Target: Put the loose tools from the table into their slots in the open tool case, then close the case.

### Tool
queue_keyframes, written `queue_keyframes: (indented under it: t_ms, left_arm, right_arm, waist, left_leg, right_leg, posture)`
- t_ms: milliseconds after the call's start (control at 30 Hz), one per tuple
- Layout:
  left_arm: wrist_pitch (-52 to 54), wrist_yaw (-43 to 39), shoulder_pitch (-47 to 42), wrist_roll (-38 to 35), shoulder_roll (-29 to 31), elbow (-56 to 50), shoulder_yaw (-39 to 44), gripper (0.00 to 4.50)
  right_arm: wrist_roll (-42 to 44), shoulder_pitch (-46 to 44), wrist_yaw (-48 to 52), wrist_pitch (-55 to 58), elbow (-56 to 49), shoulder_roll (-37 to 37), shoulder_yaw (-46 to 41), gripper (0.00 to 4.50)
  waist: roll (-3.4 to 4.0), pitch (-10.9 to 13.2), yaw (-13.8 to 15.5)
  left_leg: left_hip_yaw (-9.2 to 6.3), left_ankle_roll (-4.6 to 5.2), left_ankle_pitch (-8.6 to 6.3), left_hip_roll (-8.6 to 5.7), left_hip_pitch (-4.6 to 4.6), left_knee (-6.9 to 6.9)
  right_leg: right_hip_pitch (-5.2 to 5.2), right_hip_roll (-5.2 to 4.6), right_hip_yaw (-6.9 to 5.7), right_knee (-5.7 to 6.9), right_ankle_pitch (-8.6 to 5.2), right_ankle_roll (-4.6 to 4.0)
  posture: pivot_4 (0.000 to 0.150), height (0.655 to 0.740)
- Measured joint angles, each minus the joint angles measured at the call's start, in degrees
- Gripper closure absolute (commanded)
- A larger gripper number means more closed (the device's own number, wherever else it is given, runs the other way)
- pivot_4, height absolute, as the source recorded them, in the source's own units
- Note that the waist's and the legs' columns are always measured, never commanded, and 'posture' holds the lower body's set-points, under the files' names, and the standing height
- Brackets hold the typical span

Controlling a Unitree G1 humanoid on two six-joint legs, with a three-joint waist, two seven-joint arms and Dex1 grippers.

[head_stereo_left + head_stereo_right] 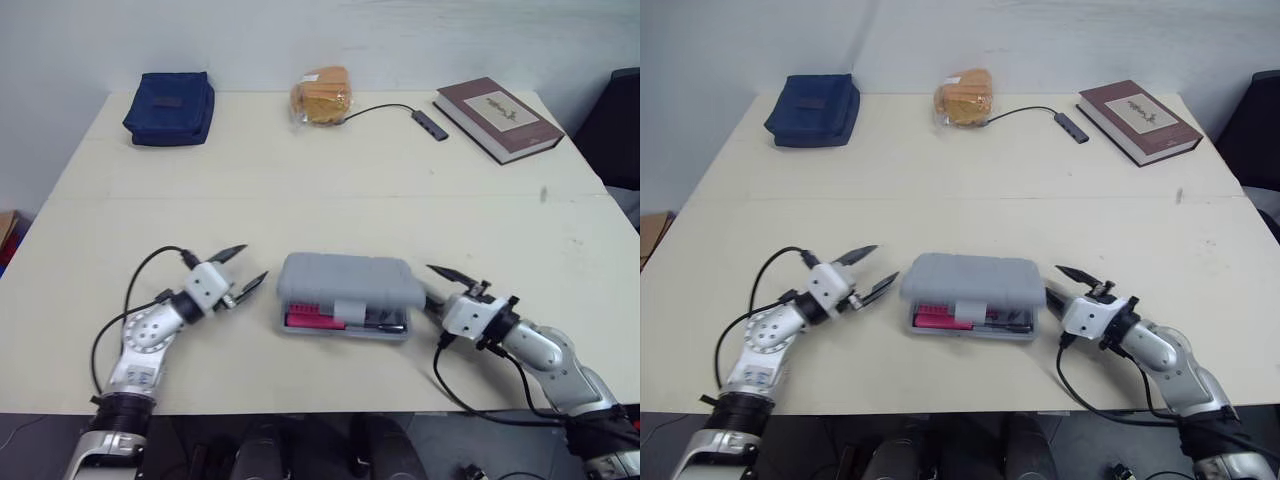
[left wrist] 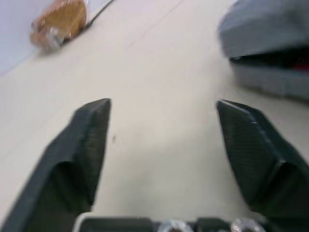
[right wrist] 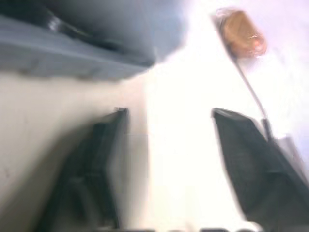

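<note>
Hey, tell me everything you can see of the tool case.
The tool case is grey, seemingly moulded plastic, with rounded corners. Its lid is lowered but ajar toward the robot; the gap shows a pink insert and dark tools. It lies flat on the table near the front edge, between the two open grippers: left gripper apart from it, right gripper close at its end, contact unclear.
</note>
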Motion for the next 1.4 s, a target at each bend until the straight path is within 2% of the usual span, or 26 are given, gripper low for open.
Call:
queue_keyframes:
  t_ms: [133,267,300,400,500,567,600,633,933,1133,1300,1400]
  left_arm:
    - [5.98,-2.88,5.44,-5.21,4.44,-0.64,5.36,0.61]
    - [10.1,-5.04,6.41,-8.45,5.99,-2.04,8.88,0.61]
    - [11.23,-5.96,6.36,-9.4,6.01,-2.56,8.99,0.86]
    - [14.52,-7.68,5.12,-10.6,5.79,-4.03,8.82,1.9]
    - [16.71,-8.14,2.59,-10.84,5.34,-6.12,7.74,3.3]
    - [18.13,-8.66,0.7,-10.69,4.76,-7.22,6.21,4.32]
    - [18.93,-8.96,-0.04,-10.69,4.38,-7.87,5.48,4.5]
    - [19.73,-9.33,-0.79,-10.73,3.97,-8.52,4.68,4.5]
    - [23.51,-14.69,-8.96,-10.14,2.82,-7.06,0.36,4.5]
    - [21.13,-16.77,-28.45,-0.87,-4.86,11.36,-9.92,4.5]
    - [15.07,-17.29,-36.39,4.27,-9.13,26.47,-12.98,4.5]
    - [11.65,-19.27,-37.91,5.15,-9.85,31.14,-13.24,4.5]
  right_arm:
    - [1.32,7.11,0.24,-2.87,-1.54,-5.25,-4.29,0.3]
    - [8.22,11.79,4.61,-0.7,-3.14,-6.81,-6.7,0.3]
    - [11.67,13.3,6.67,0.71,-4.3,-6.81,-7.11,0.26]
    - [20.78,16.74,11.59,6.74,-8.93,-6.81,-8.37,1.2]
    - [30.66,19.22,16.58,15.61,-15.84,-6.91,-10.02,2.63]
    - [35.71,20.54,19.98,20.96,-19.79,-7.12,-9.93,3.77]
    - [37.0,21.06,21.24,22.75,-21.38,-7.1,-9.89,4.28]
    - [37.86,21.6,22.46,24.26,-23.0,-7.12,-9.9,4.47]
    - [42.12,25.42,32.53,35.56,-32.26,-9.45,-10.15,4.47]
    - [41.07,21.69,36.02,41.26,-36.08,-9.28,-4.44,4.47]
    - [35.5,16.61,36.09,40.88,-30.73,-6.15,-0.74,4.47]
    - [33.12,14.76,36.14,39.92,-28.46,-5.1,-0.22,4.47]
  waist:
    - [-0.01,0.01,0.02]
    - [-0.05,0.01,0.34]
    - [-0.05,0.01,0.38]
    - [-0.05,0.01,0.2]
    - [-0.04,0.01,0.23]
    - [-0.05,0.0,0.22]
    - [-0.05,0.0,0.21]
    - [-0.04,0.0,0.23]
    - [-0.06,-0.01,0.83]
    - [-0.18,-0.04,2.94]
    - [-0.29,0.02,2.71]
    - [-0.3,0.03,2.76]
  left_leg:
    - [-0.05,-0.03,-0.03,0.05,0.0,-0.07]
    - [-0.26,0.08,-0.08,0.0,0.0,-0.01]
    - [-0.27,0.09,-0.08,-0.01,0.01,-0.01]
    - [-0.3,0.09,-0.08,0.0,0.01,-0.01]
    - [-0.31,0.08,-0.08,0.0,0.01,-0.01]
    - [-0.31,0.08,-0.08,0.0,0.01,-0.01]
    - [-0.3,0.08,-0.08,-0.01,0.01,0.0]
    - [-0.3,0.08,-0.08,-0.02,0.01,0.0]
    - [-0.29,0.08,-0.08,-0.18,0.0,0.08]
    - [-0.29,0.07,-0.06,-0.27,-0.11,0.2]
    - [0.18,0.07,-0.06,-0.23,-0.18,0.2]
    - [0.28,0.06,-0.05,-0.21,-0.18,0.24]
  right_leg:
    - [0.01,0.03,-0.03,-0.08,-0.01,-0.01]
    - [0.17,-0.08,-0.08,-0.09,0.03,0.06]
    - [0.19,-0.1,-0.08,-0.08,0.03,0.06]
    - [0.17,-0.1,-0.11,-0.03,0.03,0.05]
    - [0.17,-0.1,-0.12,-0.01,0.03,0.05]
    - [0.18,-0.07,-0.12,-0.02,0.03,0.05]
    - [0.17,-0.07,-0.12,-0.01,0.03,0.05]
    - [0.17,-0.06,-0.12,-0.02,0.03,0.05]
    - [0.18,0.01,-0.11,-0.01,0.02,0.03]
    - [0.17,0.13,-0.14,-0.09,0.05,0.02]
    - [0.07,0.17,-0.17,-0.11,0.05,0.02]
    - [0.07,0.15,-0.16,-0.1,0.05,0.02]
  posture:
    - [0.15,0.74]
    - [0.15,0.74]
    - [0.15,0.74]
    - [0.15,0.74]
    - [0.15,0.74]
    - [0.15,0.74]
    - [0.15,0.74]
    - [0.15,0.74]
    - [0.15,0.74]
    - [0.15,0.74]
    - [0.15,0.74]
    - [0.15,0.74]
